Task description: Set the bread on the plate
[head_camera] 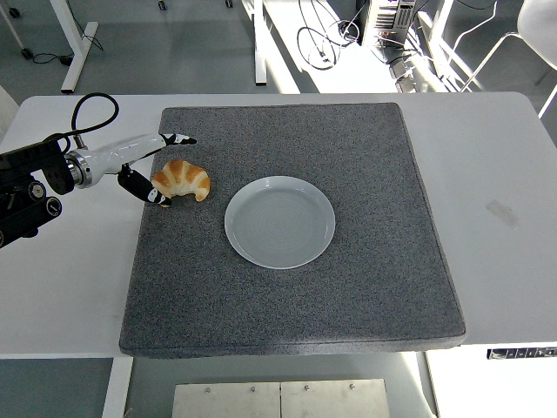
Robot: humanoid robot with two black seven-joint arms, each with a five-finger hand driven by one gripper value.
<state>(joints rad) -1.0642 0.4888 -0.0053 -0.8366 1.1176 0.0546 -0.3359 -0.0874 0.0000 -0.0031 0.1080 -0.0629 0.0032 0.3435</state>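
A golden croissant (182, 178) lies on the grey mat (348, 287), to the left of an empty white plate (279, 221). My left hand (171, 169) comes in from the left edge, fingers spread open around the croissant's left end. The upper fingers (177, 138) reach past its far side and the thumb (154, 197) sits at its near left tip. It holds nothing. The right arm is out of view.
The mat covers most of the white table (496, 174). A black cable (91, 104) loops above my left forearm. Chair and desk legs and floor cables show beyond the table's far edge.
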